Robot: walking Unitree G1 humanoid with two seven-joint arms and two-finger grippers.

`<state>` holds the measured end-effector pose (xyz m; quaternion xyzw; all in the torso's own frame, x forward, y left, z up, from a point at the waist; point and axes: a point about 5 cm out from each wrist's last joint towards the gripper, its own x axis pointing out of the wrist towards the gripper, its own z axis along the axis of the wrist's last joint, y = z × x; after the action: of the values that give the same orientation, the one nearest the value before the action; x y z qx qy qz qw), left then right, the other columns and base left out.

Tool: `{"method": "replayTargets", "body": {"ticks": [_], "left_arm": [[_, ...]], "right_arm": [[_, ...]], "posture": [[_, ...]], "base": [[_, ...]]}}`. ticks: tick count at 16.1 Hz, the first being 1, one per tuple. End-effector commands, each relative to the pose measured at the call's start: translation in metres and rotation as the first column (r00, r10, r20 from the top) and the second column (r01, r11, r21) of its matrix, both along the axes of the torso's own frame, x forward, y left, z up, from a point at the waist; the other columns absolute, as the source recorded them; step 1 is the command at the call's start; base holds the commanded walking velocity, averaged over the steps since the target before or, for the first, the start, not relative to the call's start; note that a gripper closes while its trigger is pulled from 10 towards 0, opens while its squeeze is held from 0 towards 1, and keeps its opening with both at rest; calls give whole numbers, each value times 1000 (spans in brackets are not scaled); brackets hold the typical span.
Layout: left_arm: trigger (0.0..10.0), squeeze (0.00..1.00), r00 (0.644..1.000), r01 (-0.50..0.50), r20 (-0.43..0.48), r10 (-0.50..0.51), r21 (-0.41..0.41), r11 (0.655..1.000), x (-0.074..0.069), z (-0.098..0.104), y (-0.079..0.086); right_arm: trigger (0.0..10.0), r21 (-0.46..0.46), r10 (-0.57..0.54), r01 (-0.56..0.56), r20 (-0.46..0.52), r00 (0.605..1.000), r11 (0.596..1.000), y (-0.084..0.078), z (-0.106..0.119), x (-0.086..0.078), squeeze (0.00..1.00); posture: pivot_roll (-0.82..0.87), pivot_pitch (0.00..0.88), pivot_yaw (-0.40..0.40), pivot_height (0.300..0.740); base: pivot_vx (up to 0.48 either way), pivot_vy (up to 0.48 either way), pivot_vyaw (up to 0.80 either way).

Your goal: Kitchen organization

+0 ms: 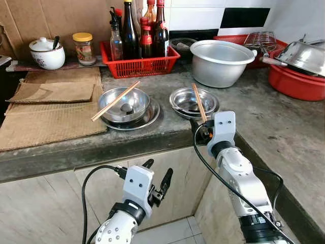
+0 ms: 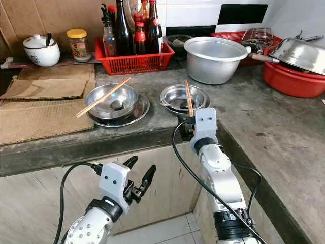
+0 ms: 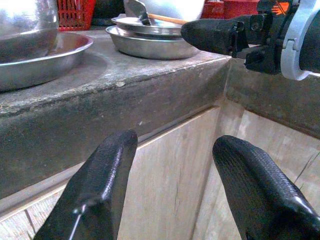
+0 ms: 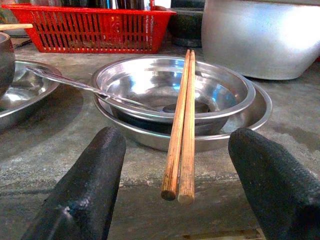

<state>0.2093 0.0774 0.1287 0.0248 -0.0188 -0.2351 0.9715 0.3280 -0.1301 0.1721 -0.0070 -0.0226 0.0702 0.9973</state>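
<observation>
Two steel bowls stand on steel plates on the grey counter [image 1: 152, 133]. A pair of wooden chopsticks [image 1: 116, 100] lies across the left bowl [image 1: 123, 105]. The right bowl [image 1: 192, 100] holds a spoon [image 4: 90, 89] and carries another pair of chopsticks [image 4: 181, 130], whose ends jut over the rim toward me. My right gripper [image 4: 176, 137] is open at the counter's front edge, one finger on each side of those chopstick ends, not touching them. Below the counter, my left gripper [image 1: 157, 175] hangs open in front of the cabinet door, holding nothing.
A red basket of bottles [image 1: 138, 66] and a big aluminium pot [image 1: 219, 62] stand behind the bowls. To the right is a red basin [image 1: 299, 84] with a steel pan. Cardboard sheets [image 1: 51, 109], a ceramic jar [image 1: 46, 53] and a glass jar [image 1: 83, 48] occupy the left.
</observation>
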Motion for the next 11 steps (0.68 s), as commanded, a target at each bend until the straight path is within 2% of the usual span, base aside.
{"method": "replayTargets", "body": {"ticks": [1, 2, 3, 4, 11], "left_arm": [[10000, 0, 1000, 4, 10, -4, -10, 1000, -1, 4, -1], [10000, 0, 1000, 5, 11, -5, -11, 1000, -1, 5, -1], [10000, 0, 1000, 8, 15, -7, -13, 1000, -1, 5, -1], [10000, 0, 1000, 8, 16, -8, -13, 1000, -1, 5, -1], [10000, 0, 1000, 7, 16, -7, -15, 1000, -1, 5, -1]], "right_arm": [[10000, 14, -11, 11, 5, 1000, 1000, -3, 3, 3, 0], [4235, 13, -11, 11, 6, 1000, 1000, -3, 3, 3, 0], [275, 14, -13, 13, 6, 1000, 1000, -3, 4, 3, 0], [0, 14, -13, 13, 6, 1000, 1000, -3, 4, 4, 0], [0, 13, -17, 17, 8, 1000, 1000, -4, 4, 4, 0]], "posture": [[109, 64, -80, 740], [107, 64, -78, 740], [109, 63, -81, 740], [107, 63, -79, 740], [108, 60, -81, 740]], "base": [[0, 0, 0], [0, 0, 0], [0, 0, 0], [0, 0, 0], [0, 0, 0]]}}
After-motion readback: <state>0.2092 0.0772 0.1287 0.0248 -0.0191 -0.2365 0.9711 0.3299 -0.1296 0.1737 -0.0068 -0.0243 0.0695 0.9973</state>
